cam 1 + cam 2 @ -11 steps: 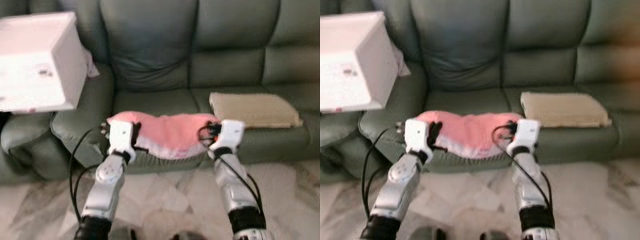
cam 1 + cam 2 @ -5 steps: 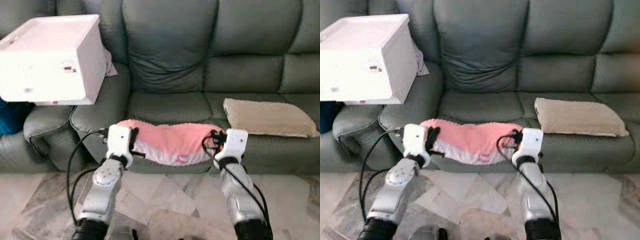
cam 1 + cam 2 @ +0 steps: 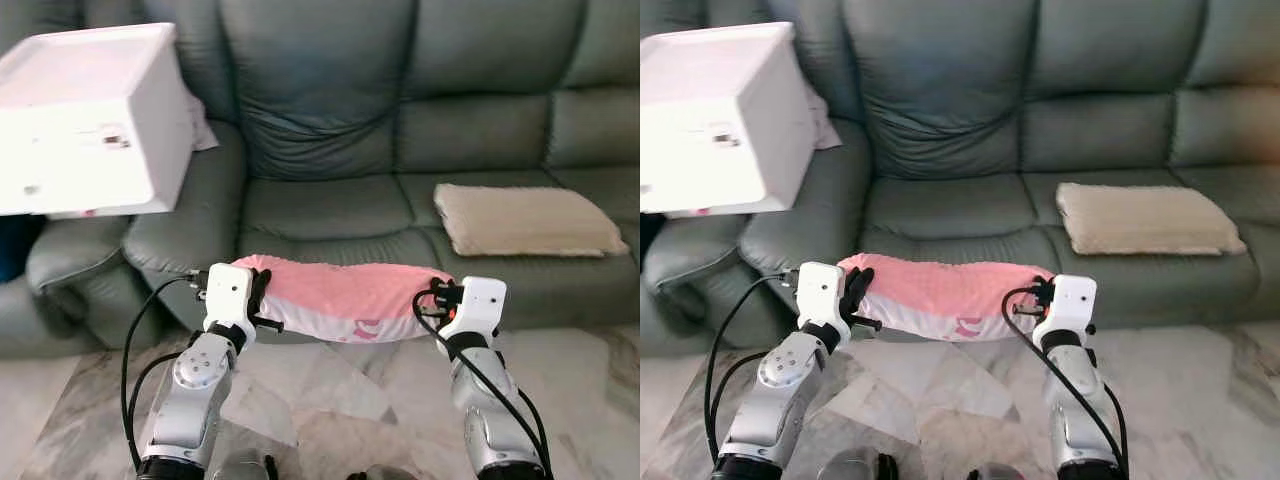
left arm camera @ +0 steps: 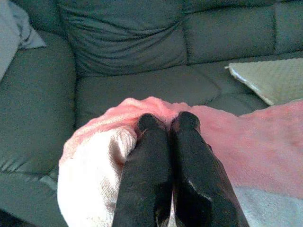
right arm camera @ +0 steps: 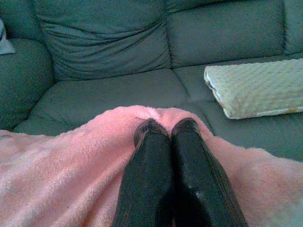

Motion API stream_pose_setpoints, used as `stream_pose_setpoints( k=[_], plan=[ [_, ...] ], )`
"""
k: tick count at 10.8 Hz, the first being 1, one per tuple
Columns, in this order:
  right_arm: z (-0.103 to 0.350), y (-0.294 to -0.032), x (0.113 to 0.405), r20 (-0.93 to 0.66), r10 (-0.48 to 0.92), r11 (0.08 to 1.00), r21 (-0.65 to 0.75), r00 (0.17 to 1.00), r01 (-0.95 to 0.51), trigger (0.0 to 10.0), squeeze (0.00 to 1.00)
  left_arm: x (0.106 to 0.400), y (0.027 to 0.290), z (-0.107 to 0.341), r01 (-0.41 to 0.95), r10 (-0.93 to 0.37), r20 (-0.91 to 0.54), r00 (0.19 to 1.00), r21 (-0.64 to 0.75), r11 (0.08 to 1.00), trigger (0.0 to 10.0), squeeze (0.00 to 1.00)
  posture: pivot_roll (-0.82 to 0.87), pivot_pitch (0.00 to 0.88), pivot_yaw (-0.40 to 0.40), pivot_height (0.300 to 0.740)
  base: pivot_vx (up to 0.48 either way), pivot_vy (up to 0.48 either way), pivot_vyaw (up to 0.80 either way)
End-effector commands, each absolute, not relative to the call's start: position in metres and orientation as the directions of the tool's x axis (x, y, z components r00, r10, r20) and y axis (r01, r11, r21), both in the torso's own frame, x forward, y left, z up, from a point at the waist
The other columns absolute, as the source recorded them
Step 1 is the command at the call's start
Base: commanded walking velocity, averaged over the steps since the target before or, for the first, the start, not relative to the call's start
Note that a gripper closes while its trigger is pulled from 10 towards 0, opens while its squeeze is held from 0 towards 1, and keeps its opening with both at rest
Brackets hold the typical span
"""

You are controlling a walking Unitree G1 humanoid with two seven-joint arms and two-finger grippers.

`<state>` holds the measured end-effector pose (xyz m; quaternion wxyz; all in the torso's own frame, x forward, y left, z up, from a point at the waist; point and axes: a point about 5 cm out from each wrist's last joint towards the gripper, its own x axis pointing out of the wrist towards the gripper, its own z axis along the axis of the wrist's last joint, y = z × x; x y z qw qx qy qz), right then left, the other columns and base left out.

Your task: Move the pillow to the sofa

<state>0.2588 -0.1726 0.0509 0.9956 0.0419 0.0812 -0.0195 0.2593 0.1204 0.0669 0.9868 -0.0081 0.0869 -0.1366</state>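
Both grippers holding pink pillow up in front of sofa, lower centre of the head views.

Left gripper is clamping the pillow's left end, fingers pressed together on a fold of the fabric; right gripper is doing the same at the right end, fingers squeezed together on pink fleece. Pillow is stretching level between the two, hanging just in front of the seat edge, white underside showing along its lower edge. Sofa is grey-green leather, filling the upper half of the frame. Beige cushion is lying flat on the right seat, centre right of frame, apart from the pillow. White box is sitting at upper left over the armrest. Marble floor is showing along the bottom under the arms.
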Motion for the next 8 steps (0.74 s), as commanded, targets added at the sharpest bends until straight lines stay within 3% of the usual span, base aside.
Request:
stream_pose_setpoints(
  k=[1,6,8],
  plan=[
    [0.0613,-0.1719,0.265,-0.127,-0.036,0.996,0.081,0.991,0.046,10.0,0.0,0.2617,0.1194,0.0769,0.282,-0.284,-0.125,0.951,-0.033,0.959,10.0,0.0,0.01,0.0,0.01,0.74,0.0,0.0,-0.52],
    [0.0636,-0.1722,0.2672,-0.122,-0.037,0.996,0.079,0.992,0.047,10.0,0.0,0.2607,0.1128,0.0775,0.311,-0.317,-0.131,0.939,-0.068,0.948,10.0,0.0,0.0,0.0,0.015,0.74,0.31,0.0,-0.64],
    [0.0653,-0.1698,0.2694,-0.116,-0.031,0.996,0.084,0.993,0.041,10.0,0.0,0.2616,0.1119,0.0778,0.314,-0.32,-0.132,0.938,-0.069,0.947,10.0,0.0,-0.01,0.0,0.016,0.74,0.328,0.0,-0.22]
  ],
)
